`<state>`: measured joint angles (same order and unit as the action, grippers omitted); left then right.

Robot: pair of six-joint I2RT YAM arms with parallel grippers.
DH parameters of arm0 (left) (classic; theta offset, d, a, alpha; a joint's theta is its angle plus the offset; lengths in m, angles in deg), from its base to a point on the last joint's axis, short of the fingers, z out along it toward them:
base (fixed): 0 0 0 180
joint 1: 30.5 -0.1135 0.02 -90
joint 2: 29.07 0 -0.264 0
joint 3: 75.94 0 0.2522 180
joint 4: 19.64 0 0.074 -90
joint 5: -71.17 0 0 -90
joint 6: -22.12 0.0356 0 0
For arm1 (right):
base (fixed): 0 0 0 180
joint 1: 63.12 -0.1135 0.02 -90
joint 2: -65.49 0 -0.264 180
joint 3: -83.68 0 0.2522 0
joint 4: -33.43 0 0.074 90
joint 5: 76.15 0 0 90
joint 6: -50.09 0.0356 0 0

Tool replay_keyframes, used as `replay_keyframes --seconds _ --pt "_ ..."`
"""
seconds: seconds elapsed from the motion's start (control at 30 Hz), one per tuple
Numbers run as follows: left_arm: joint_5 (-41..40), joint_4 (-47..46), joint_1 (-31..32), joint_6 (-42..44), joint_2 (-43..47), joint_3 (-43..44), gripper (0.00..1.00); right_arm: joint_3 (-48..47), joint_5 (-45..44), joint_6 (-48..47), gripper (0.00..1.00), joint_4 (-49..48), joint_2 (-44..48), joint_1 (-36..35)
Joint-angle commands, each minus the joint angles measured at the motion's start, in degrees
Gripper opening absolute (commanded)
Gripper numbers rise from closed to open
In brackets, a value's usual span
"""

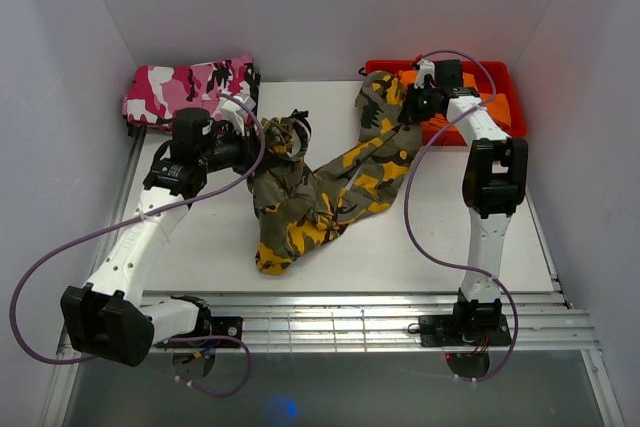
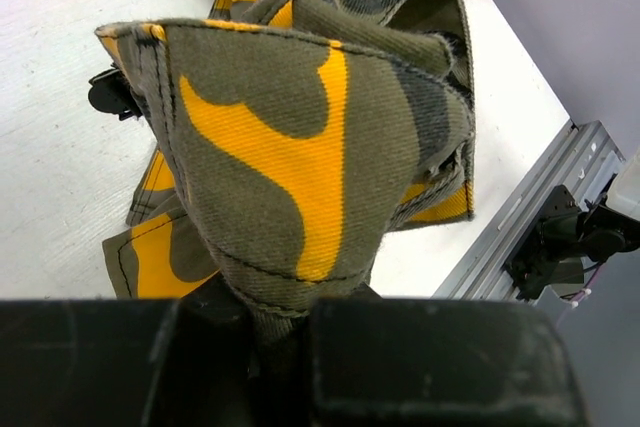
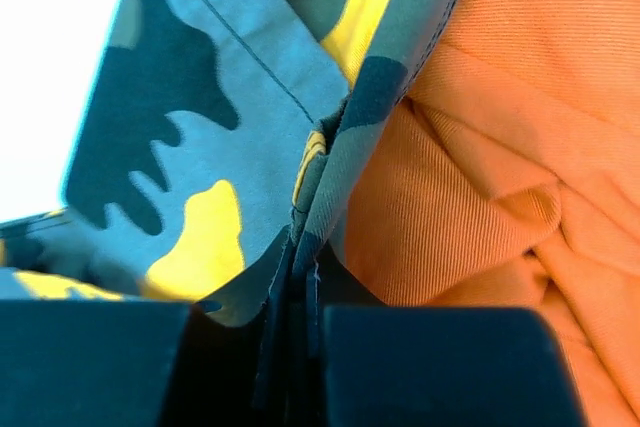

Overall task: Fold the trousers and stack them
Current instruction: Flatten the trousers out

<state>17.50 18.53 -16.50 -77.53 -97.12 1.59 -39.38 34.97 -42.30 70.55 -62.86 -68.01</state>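
left arm (image 1: 135, 247) angled forward with wrist turned inward, left gripper (image 1: 252, 150) clamped on lifted fold of camo trousers (image 1: 320, 192), right arm (image 1: 490, 177) extended to red bin (image 1: 503, 75), right gripper (image 3: 300, 317) pinched shut on trousers hem over orange garment (image 3: 500, 147)

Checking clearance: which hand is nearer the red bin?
Right. The right hand is over the left part of the red bin; the left hand is well left of it, mid-table.

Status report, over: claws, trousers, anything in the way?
Left claw shut on olive-green, yellow and black camouflage cloth trousers. Right claw too. Plain orange garment beside it.
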Motion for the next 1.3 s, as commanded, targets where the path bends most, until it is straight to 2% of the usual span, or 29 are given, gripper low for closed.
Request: replay_keyframes --seconds 0.0,0.07,0.17,0.2,0.37,0.43,0.5,0.63,0.7,0.77,0.87,0.93,1.0,1.1,1.13,1.17,1.2,1.23,1.27 --pt "-0.6 -1.3 -1.7 -1.4 1.5 3.3 0.00 -2.4 5.0 0.8 0.08 -0.7 9.1 2.3" --pt "-0.1 -1.3 -4.2 -3.4 0.7 3.8 0.00 -3.0 10.1 1.0 0.08 -0.6 14.1 3.9" --pt "0.8 -2.7 -8.2 -5.6 0.6 3.8 0.00 1.2 11.3 0.5 0.08 -1.2 21.0 7.1" --pt "0.8 -3.2 -9.1 -5.7 0.7 3.8 0.00 2.8 11.6 0.8 0.08 -1.6 26.0 8.1" --pt "-2.6 -4.3 -13.5 -3.7 -0.1 6.4 0.00 11.7 10.6 4.6 0.08 -1.7 40.0 19.0" --pt "-4.0 -4.6 -13.9 -2.9 -0.8 7.0 0.00 18.1 10.6 5.8 0.08 -1.7 48.0 24.3" --pt "-4.0 -5.9 -16.5 -1.3 0.0 5.7 0.00 23.2 9.2 5.4 0.08 -1.6 56.1 26.6" --pt "-0.2 -9.0 -18.2 2.9 1.3 1.2 0.00 37.8 8.5 1.1 0.08 1.6 65.6 27.4" --pt "3.3 -10.0 -19.8 7.8 1.8 -2.1 0.00 42.9 7.6 -0.3 0.08 2.5 67.6 27.4" --pt "7.6 -7.2 -21.2 13.0 1.4 -3.1 0.00 48.3 5.8 -2.1 0.08 4.2 66.9 27.3" --pt "8.8 -0.1 -23.3 22.5 -0.6 -4.3 0.03 50.4 2.3 -2.7 0.08 7.7 59.6 27.3" --pt "6.8 2.3 -25.2 24.8 -2.0 -5.8 0.02 49.6 2.9 -4.1 0.08 9.9 56.0 27.3" --pt "6.9 2.4 -29.8 24.8 -3.1 -6.6 0.00 48.1 3.5 -4.7 0.08 11.3 52.6 27.4" --pt "12.8 1.2 -36.0 25.7 -3.1 -9.2 0.02 47.0 3.1 -5.6 0.09 11.6 50.0 27.3" --pt "14.2 2.3 -37.0 27.1 -3.2 -9.6 0.04 46.8 3.1 -7.5 0.12 12.6 49.3 27.4" --pt "15.2 2.8 -38.4 29.8 -3.2 -10.6 0.11 46.7 3.9 -8.8 0.16 13.6 48.7 27.4" --pt "18.2 4.1 -38.9 32.2 -3.7 -10.6 0.17 46.4 4.1 -10.2 0.36 16.3 47.6 27.4" --pt "19.3 9.1 -39.4 35.2 -4.5 -10.2 0.24 46.3 4.3 -13.3 0.51 17.9 47.1 27.4" --pt "20.4 12.0 -40.2 37.7 -5.4 -8.2 0.42 45.9 3.8 -14.6 0.63 19.3 46.3 27.4"
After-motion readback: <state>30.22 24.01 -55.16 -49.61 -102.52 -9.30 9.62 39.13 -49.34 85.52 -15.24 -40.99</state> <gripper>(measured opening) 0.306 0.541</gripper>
